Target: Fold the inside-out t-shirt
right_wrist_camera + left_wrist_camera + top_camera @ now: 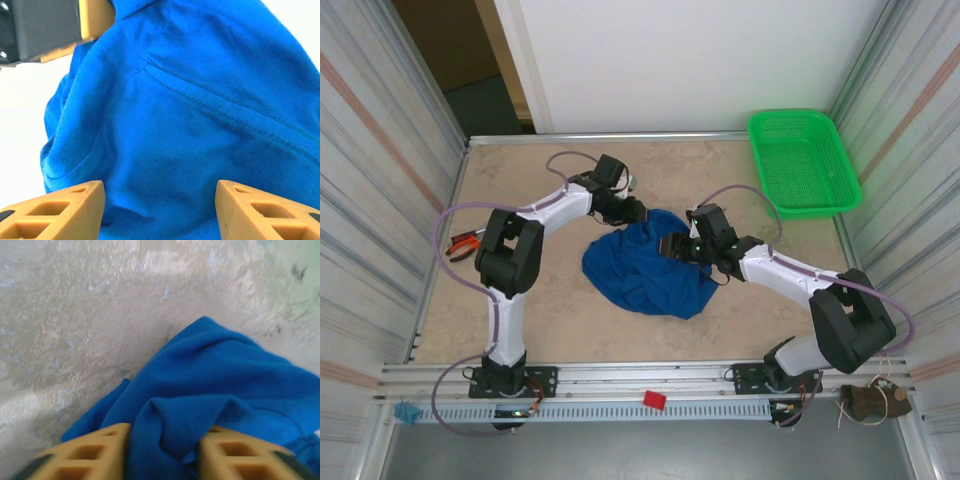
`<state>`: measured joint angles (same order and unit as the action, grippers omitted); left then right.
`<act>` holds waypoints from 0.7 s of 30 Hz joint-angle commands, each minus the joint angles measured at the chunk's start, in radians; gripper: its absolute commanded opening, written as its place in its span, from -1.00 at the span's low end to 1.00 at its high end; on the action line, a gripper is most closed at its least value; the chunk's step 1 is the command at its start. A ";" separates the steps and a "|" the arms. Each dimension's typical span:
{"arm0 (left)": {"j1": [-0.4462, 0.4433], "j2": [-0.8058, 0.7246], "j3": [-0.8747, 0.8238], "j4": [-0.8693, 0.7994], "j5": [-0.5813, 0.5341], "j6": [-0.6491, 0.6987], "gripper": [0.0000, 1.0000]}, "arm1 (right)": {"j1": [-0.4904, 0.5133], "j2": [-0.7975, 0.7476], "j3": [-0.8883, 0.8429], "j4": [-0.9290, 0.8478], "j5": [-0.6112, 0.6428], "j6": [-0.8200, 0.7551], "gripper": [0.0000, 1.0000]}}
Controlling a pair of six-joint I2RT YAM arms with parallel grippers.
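The inside-out t-shirt (645,268) is a royal-blue crumpled heap in the middle of the table. My left gripper (634,213) sits at its far left edge. In the left wrist view a raised fold of the t-shirt (210,375) is bunched between the tan fingers, and that gripper (162,455) is closing on it. My right gripper (673,246) is at the heap's right side. In the right wrist view it (160,210) stands open, fingers wide apart, close against the t-shirt (200,100), where a stitched seam shows. The left gripper's finger (95,17) shows at the top left there.
A green mesh basket (803,162) sits at the far right corner. An orange-handled tool (463,245) lies by the left wall. Metal walls close in both sides, and a rail with a small red piece (654,400) runs along the near edge.
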<state>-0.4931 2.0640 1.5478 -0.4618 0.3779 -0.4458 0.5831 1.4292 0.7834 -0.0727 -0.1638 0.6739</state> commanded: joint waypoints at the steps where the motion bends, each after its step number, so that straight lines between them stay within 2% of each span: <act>1: -0.005 -0.011 0.010 -0.024 0.053 0.016 -0.88 | 0.004 0.029 -0.022 0.019 0.037 0.025 0.17; 2: -0.005 -0.034 0.007 -0.028 0.059 0.015 -1.00 | 0.004 0.040 -0.025 0.018 0.046 0.025 0.17; 5: -0.005 -0.145 -0.025 -0.014 0.105 -0.009 -1.00 | -0.003 0.072 -0.042 0.020 0.075 0.030 0.16; 7: -0.003 -0.230 -0.065 0.033 0.184 -0.046 -1.00 | -0.019 0.094 -0.057 0.030 0.082 0.037 0.14; 10: 0.003 -0.368 -0.170 0.217 0.358 -0.170 -1.00 | -0.046 0.113 -0.072 0.044 0.072 0.043 0.13; 12: 0.007 -0.444 -0.262 0.420 0.464 -0.296 -1.00 | -0.071 0.108 -0.073 0.043 0.044 0.038 0.12; 14: 0.008 -0.491 -0.337 0.622 0.532 -0.426 -1.00 | -0.085 0.065 -0.067 0.027 0.017 0.019 0.12; 16: 0.008 -0.520 -0.379 0.735 0.556 -0.507 -1.00 | -0.093 -0.007 -0.046 -0.031 -0.008 -0.013 0.11; 21: -0.007 -0.561 -0.407 0.808 0.570 -0.560 -1.00 | -0.091 -0.279 0.013 -0.199 -0.023 -0.073 0.12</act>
<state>-0.4931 1.5475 1.1553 0.1905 0.8730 -0.9081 0.4919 1.2861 0.7341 -0.1585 -0.1665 0.6575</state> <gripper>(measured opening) 0.050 0.561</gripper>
